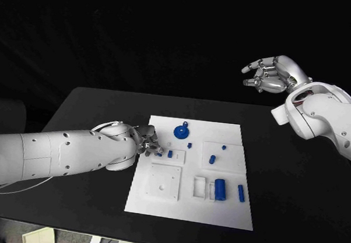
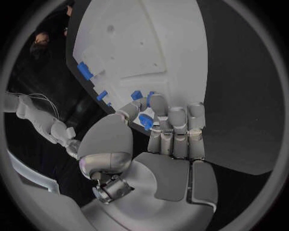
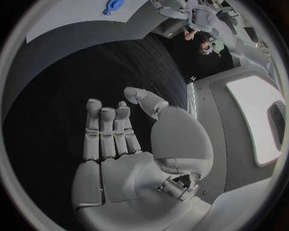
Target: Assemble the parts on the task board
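You've got the task board lying mid-table, long side running from the table's near edge toward its far edge. On it: a round blue part with a small loop near the board's far-left corner, a tiny blue peg just beside it toward the near side, another small blue piece and a short blue pin toward the board's right edge. Near the board's middle-right, a fat blue cylinder lies against a white bracket, and a thinner blue rod lies just beside it, closer to the right edge. A square recessed plate sits by the board's left edge; whether anything is in it, you can't tell. No readable labels or writing on anything. Your left hand is at the board's left edge, fingers curled together over the rim; the left wrist view shows a small blue part pinched between thumb and fingertips, right above the board edge, with more blue pieces along that same edge. Your right hand hangs up beyond the table's far-right corner, well apart from the board, fingers loosely curled and apart, holding nothing. Black table around the board; nothing stands between the left hand and the board.
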Robot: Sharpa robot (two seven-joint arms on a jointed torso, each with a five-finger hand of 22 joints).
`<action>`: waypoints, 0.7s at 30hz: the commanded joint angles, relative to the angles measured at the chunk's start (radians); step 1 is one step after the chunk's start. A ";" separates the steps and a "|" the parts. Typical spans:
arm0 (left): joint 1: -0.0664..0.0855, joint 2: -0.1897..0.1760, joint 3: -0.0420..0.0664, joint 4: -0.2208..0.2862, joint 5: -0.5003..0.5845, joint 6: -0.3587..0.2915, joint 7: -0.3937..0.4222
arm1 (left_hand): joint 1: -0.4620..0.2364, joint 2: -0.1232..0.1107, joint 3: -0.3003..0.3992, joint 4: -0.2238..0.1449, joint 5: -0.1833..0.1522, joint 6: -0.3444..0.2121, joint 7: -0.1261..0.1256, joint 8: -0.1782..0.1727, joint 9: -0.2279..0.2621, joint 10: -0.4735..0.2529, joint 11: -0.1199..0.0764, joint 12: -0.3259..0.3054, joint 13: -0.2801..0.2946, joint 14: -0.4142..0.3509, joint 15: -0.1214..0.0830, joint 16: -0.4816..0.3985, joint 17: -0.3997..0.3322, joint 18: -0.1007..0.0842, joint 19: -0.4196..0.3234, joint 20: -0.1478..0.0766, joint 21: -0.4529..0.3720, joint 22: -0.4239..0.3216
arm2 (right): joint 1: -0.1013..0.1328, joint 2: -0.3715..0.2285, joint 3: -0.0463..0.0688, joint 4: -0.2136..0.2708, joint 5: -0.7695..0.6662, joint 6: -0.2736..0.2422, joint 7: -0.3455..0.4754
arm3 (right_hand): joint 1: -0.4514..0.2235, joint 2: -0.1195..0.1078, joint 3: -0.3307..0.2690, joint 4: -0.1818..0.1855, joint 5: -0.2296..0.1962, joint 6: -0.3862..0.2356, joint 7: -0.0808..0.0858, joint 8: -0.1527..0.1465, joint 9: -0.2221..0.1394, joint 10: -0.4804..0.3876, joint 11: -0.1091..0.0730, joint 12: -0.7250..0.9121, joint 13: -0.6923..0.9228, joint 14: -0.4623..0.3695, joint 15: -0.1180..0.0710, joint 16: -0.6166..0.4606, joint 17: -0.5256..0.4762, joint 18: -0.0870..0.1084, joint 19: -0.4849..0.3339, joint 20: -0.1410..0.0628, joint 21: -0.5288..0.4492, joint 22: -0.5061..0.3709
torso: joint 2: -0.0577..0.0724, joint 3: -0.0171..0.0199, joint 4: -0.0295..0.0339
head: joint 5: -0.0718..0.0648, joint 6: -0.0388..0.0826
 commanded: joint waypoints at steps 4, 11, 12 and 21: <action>-0.004 0.003 -0.001 -0.003 -0.020 0.034 0.002 | 0.008 0.009 0.083 -0.077 0.003 0.026 -0.023 0.006 0.001 0.027 -0.040 0.007 0.001 0.061 -0.068 0.005 0.002 0.002 0.007 -0.133 0.002 0.016 | 0.000 0.001 0.000 0.001 0.000 0.016 0.003 | -0.010 0.002 0.001 0.000 0.005 0.002 0.007 -0.005 -0.002 -0.002 -0.001 -0.005 -0.002 -0.002 -0.006 -0.004 -0.002 0.015 -0.004 0.002 -0.004 0.013 | 0.000 -0.0003 0.0000 | 0.000 -0.001; -0.004 0.001 -0.001 -0.005 -0.020 0.037 -0.002 | 0.008 0.009 0.084 -0.078 0.003 0.026 -0.022 0.005 0.001 0.027 -0.040 0.007 0.001 0.061 -0.068 0.005 0.002 0.002 0.007 -0.133 0.002 0.016 | 0.000 0.002 0.000 -0.001 0.000 0.018 0.003 | -0.010 0.002 0.001 0.000 0.006 0.002 0.007 -0.005 -0.002 -0.002 -0.001 -0.004 -0.002 -0.002 -0.006 -0.004 -0.002 0.015 -0.004 0.002 -0.004 0.013 | 0.000 0.0000 0.0009 | 0.004 -0.005; -0.005 0.001 -0.001 -0.005 -0.020 0.038 -0.002 | 0.008 0.009 0.084 -0.078 0.003 0.026 -0.022 0.005 0.001 0.027 -0.040 0.007 0.001 0.061 -0.068 0.005 0.002 0.002 0.007 -0.133 0.002 0.016 | 0.000 0.002 0.000 -0.001 0.000 0.018 0.003 | -0.010 0.002 0.001 0.000 0.006 0.002 0.007 -0.005 -0.002 -0.002 -0.001 -0.004 -0.002 -0.002 -0.006 -0.004 -0.002 0.015 -0.004 0.002 -0.004 0.013 | 0.000 0.0001 0.0010 | 0.004 -0.003; -0.005 0.001 -0.001 -0.006 -0.018 0.046 -0.006 | 0.008 0.009 0.084 -0.077 0.002 0.025 -0.022 0.005 0.001 0.027 -0.040 0.007 0.001 0.061 -0.068 0.004 0.001 0.002 0.007 -0.133 0.003 0.016 | 0.000 0.002 0.000 0.001 0.000 0.018 0.003 | -0.010 0.002 0.001 0.000 0.006 0.002 0.007 -0.004 -0.002 -0.003 -0.001 -0.005 -0.002 -0.003 -0.006 -0.004 -0.002 0.015 -0.005 0.002 -0.005 0.014 | 0.000 0.0000 0.0002 | 0.003 -0.005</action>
